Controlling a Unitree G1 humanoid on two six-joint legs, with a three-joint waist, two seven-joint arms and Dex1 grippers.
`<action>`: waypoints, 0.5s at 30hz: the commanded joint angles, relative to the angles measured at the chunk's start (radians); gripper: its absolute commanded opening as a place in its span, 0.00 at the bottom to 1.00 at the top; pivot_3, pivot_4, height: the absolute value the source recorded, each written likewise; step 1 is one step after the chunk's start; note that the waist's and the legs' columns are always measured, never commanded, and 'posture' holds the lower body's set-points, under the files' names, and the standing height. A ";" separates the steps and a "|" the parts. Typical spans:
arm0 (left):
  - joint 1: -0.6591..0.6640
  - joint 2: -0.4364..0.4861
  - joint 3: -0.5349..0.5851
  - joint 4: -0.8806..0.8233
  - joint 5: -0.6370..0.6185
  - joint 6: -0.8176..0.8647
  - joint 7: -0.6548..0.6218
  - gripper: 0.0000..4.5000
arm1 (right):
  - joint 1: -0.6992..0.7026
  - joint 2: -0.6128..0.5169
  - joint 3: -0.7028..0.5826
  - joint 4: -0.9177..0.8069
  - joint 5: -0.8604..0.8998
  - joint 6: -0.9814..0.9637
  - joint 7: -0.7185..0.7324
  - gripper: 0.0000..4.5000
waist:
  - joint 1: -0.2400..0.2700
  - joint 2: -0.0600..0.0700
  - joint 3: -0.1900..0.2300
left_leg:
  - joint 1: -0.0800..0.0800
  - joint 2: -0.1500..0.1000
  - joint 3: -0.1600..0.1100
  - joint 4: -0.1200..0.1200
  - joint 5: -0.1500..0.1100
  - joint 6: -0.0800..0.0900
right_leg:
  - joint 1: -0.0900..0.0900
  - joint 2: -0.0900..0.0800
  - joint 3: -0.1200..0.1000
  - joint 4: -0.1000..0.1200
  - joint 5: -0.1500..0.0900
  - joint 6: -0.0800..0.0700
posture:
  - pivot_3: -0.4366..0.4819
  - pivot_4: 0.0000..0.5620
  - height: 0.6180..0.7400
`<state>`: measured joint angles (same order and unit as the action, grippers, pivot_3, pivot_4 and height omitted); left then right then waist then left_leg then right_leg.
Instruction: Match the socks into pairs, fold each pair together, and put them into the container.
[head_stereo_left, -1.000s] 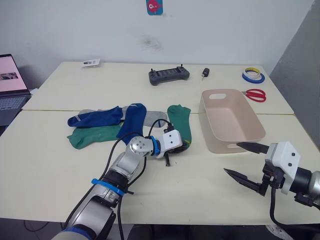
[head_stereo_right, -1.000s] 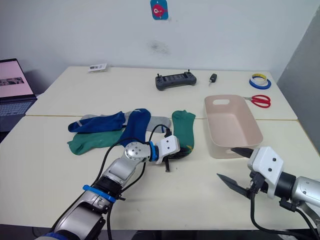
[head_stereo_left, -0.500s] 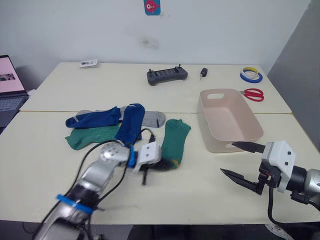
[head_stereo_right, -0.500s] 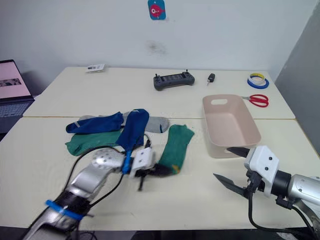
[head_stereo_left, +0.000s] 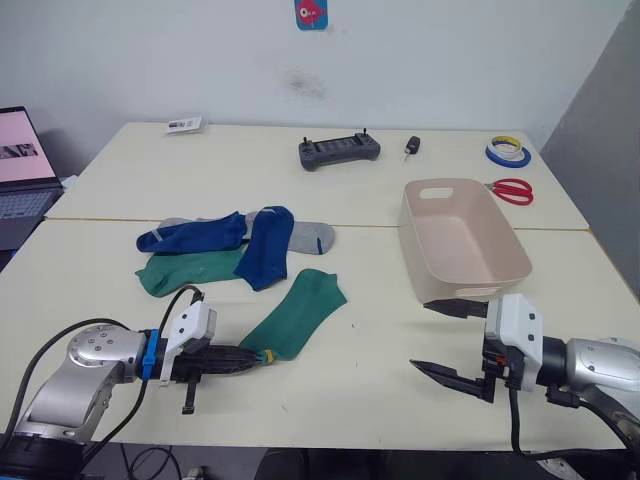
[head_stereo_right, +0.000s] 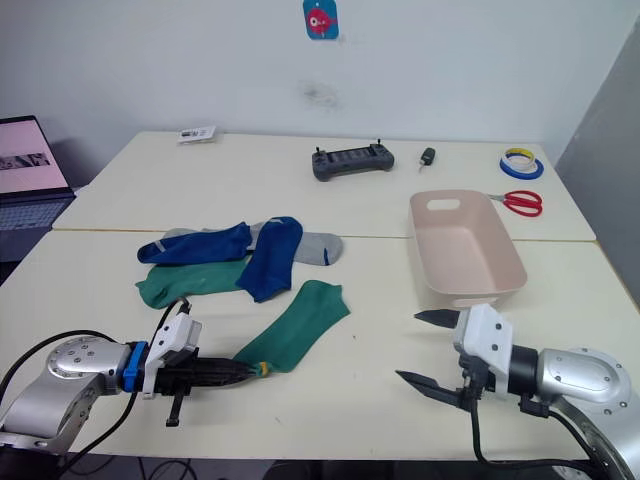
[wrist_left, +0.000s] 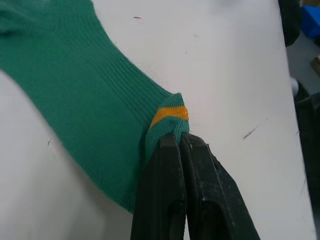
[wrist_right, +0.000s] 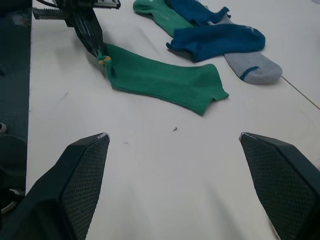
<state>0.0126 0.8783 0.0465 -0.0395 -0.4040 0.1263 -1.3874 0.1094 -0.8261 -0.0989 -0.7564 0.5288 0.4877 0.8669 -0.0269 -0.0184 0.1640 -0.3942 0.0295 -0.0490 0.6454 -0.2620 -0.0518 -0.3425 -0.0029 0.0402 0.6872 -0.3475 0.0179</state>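
One green sock (head_stereo_left: 296, 315) lies near the tabletop's front edge, its toe pinched by the left gripper (head_stereo_left: 258, 355); the right gripper (head_stereo_left: 446, 340) stands spread wide beside the container (head_stereo_left: 512, 245).

The grey sock (head_stereo_left: 305, 236) lies mostly hidden under the blue socks (head_stereo_left: 228, 240), well beyond the left pincer (head_stereo_left: 252, 357). The laptop (head_stereo_left: 22, 170) is cut by the edge. The toe tip of the green sock (wrist_left: 95, 100) is hidden between the pincer's black fingers (wrist_left: 172, 195).
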 joint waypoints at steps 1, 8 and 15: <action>0.012 0.001 0.024 0.018 0.013 -0.059 -0.002 0.05 | -0.028 0.009 0.023 -0.005 -0.006 -0.022 0.002 1.00 | 0.000 0.000 0.000 | 0.000 0.000 0.000 0.000 0.000 0.000 | 0.000 0.000 0.000 0.000 0.000 0.000 | 0.48 0.27 1.00; 0.109 -0.021 0.126 0.044 0.004 -0.211 0.038 0.49 | -0.079 0.032 0.068 0.016 -0.013 -0.028 -0.002 1.00 | -0.004 0.000 0.000 | 0.000 0.001 0.000 0.000 0.000 0.000 | -0.001 0.000 0.000 0.000 0.000 0.000 | 0.48 0.27 1.00; 0.192 -0.047 0.147 0.033 0.024 -0.338 0.054 0.91 | -0.303 0.144 0.290 0.154 -0.196 -0.011 -0.082 1.00 | -0.006 0.000 0.000 | 0.001 0.001 0.000 0.000 0.000 0.000 | -0.001 0.000 0.001 0.001 0.000 0.000 | 0.48 0.27 1.00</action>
<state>0.1984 0.8349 0.1713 0.0157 -0.3760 -0.1841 -1.3406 -0.1646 -0.6997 0.1539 -0.6104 0.3710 0.4754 0.8145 -0.0327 -0.0185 0.1644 -0.3936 0.0304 -0.0487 0.6448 -0.2620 -0.0518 -0.3440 -0.0029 0.0409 0.6884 -0.3474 0.0177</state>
